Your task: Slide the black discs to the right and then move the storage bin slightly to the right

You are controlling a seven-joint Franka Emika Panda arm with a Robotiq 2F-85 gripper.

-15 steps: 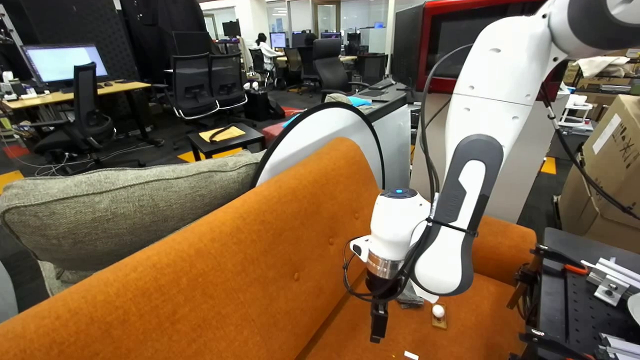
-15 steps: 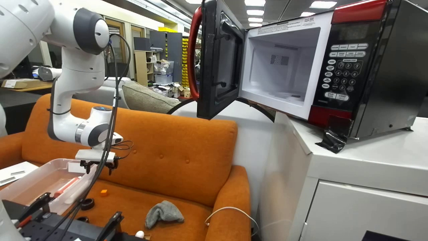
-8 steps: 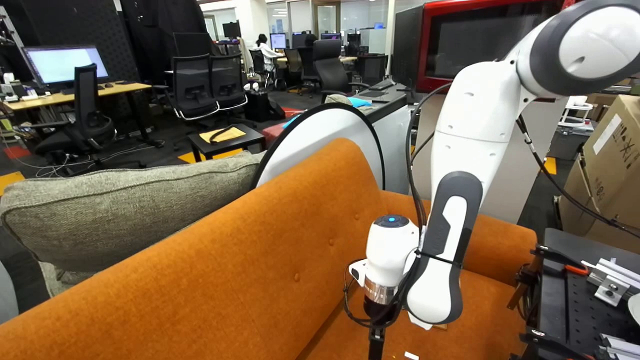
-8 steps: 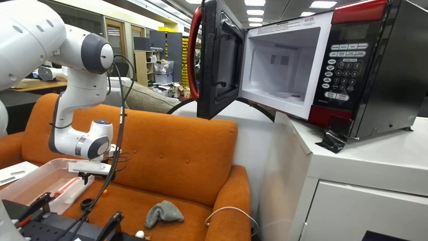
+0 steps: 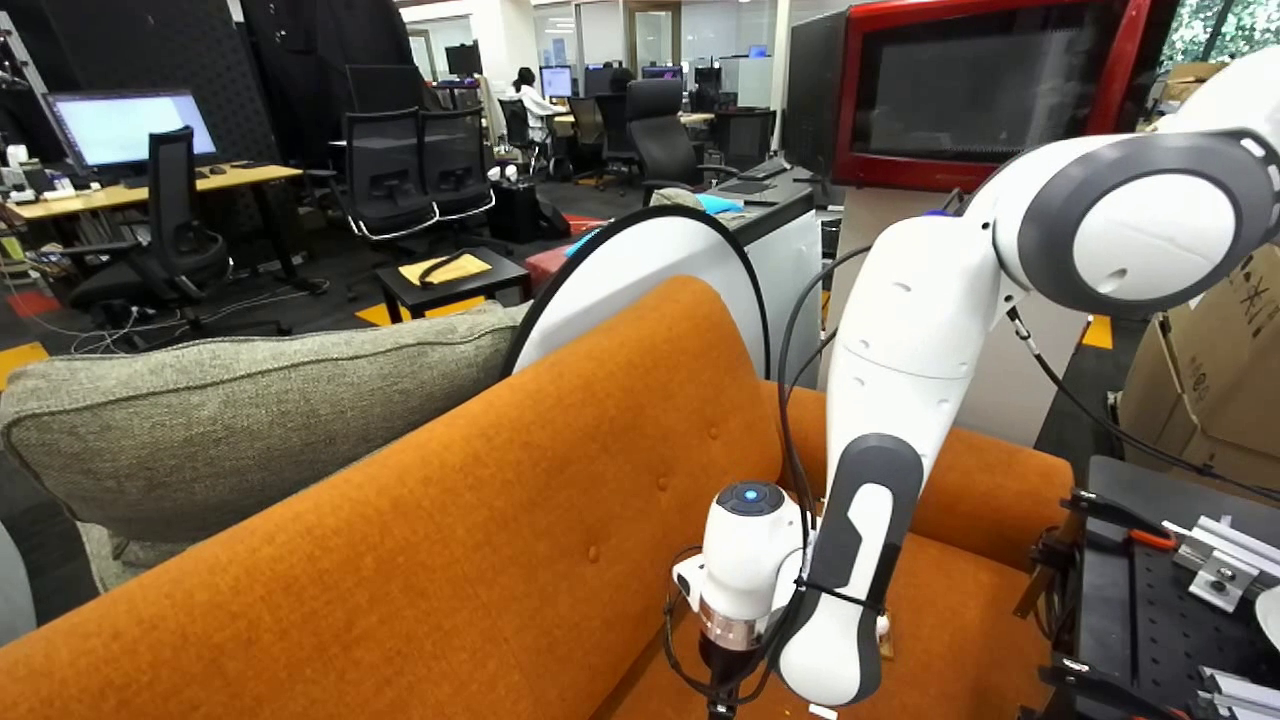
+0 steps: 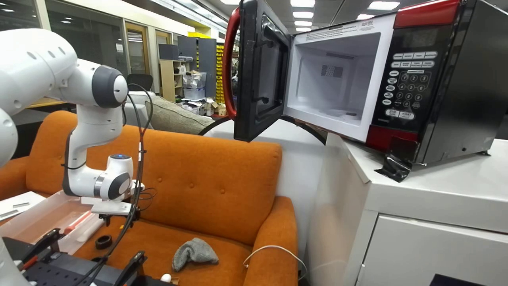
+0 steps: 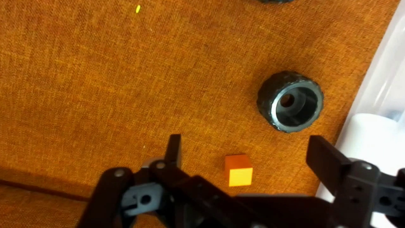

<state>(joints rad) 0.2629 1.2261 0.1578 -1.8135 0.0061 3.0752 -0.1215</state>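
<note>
In the wrist view, the gripper (image 7: pixel 245 146) stands along the bottom, 4 to 7 o'clock, its jaws spread wide with nothing in their hold. Framed in the gap, an orange cube (image 7: pixel 239 171) lies on the sofa (image 7: pixel 95 82) at 5 o'clock. The first black disc (image 7: pixel 269 98) sits at 3 o'clock, beyond the fingertips, its hollow face and centre hole showing. Of a second black disc (image 7: pixel 276 1) only a sliver shows, cut off by the top edge at 1 o'clock. The clear storage bin (image 7: pixel 383 72) runs along the border from 2 to 4 o'clock, near the first black disc but apart from it; the gripper overlaps part of the bin, and I cannot tell whether they touch.

In an exterior view, the gripper hangs over the sofa at 8 o'clock. From it, the storage bin is at 9 o'clock, the first black disc at 7 and a crumpled grey cloth (image 6: pixel 194 254) at 4; cables (image 6: pixel 139 159) partly hide the second black disc.

In an exterior view, the arm (image 5: pixel 900 360) slants from 2 o'clock to 6, where the bottom edge cuts off the gripper, so its jaws cannot be judged there.
</note>
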